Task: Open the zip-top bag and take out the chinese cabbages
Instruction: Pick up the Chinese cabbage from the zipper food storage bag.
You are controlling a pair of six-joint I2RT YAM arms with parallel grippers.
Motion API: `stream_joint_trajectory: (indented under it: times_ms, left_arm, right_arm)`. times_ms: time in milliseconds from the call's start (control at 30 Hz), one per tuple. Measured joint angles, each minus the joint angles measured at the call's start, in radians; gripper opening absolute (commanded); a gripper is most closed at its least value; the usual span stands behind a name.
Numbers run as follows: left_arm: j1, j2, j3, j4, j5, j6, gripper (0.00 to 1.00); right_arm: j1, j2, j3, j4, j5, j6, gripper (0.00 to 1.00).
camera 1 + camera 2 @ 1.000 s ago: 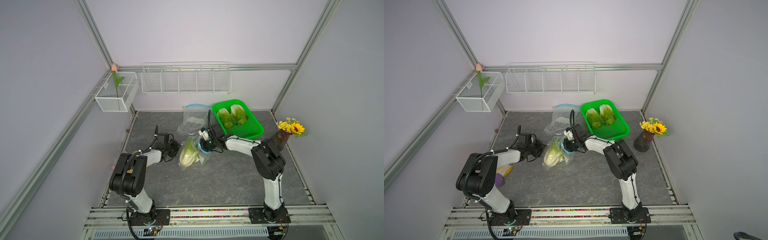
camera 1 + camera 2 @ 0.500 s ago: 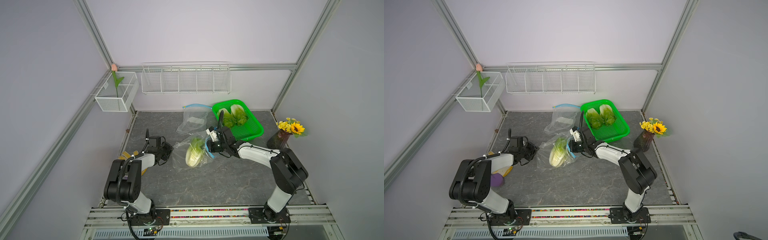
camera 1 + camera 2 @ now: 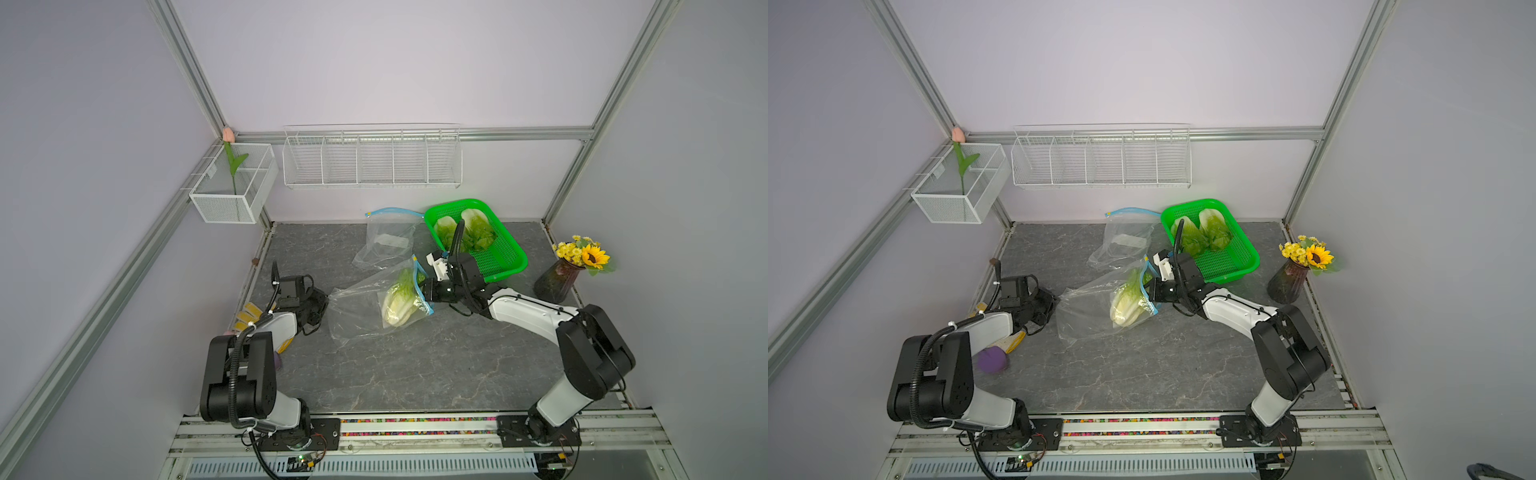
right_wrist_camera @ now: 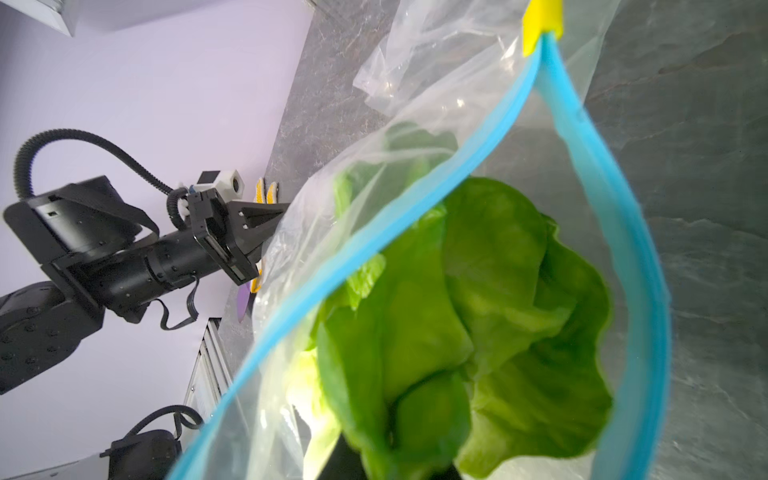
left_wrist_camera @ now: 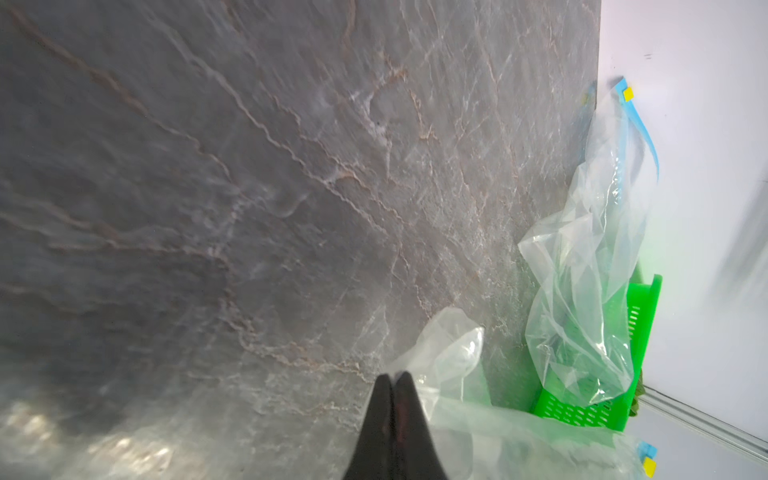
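While left fingers (image 5: 380, 415) pinch the bag (image 3: 357, 307), right fingers (image 4: 343, 463) clamp the cabbage's (image 3: 399, 299) leaves.

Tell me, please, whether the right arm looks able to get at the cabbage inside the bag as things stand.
Probably yes: the bag gapes open toward the right tool, nothing lies between, and the cabbage leaves sit right at it, apparently pinched. The left tool grips the bag's far end.

White link shells (image 3: 528, 309), black joints (image 3: 594, 357), ribbed black cable hoses (image 4: 62, 133), left hand (image 5: 392, 376) of tapered black fingers (image 5: 407, 415)
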Motion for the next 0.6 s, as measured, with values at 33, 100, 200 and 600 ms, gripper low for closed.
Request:
stream_joint_trajectory:
  times_ms: [33, 100, 200, 600]
  left_arm:
    - [0.003, -0.004, 0.0, -0.006, 0.0, 0.004, 0.0]
    - [0.011, -0.012, 0.0, -0.013, 0.0, 0.011, 0.0]
    - [0.018, -0.02, 0.0, -0.024, 0.0, 0.021, 0.0]
    - [0.037, -0.036, 0.0, -0.053, 0.005, 0.045, 0.0]
  right_arm:
    - [-0.003, -0.012, -0.004, 0.002, 0.005, 0.0, 0.11]
    - [-0.01, -0.035, -0.015, 0.004, 0.014, 0.0, 0.1]
    - [-0.014, -0.056, -0.023, 0.005, 0.03, 0.0, 0.09]
    - [-0.015, -0.208, -0.054, 0.024, 0.144, -0.03, 0.08]
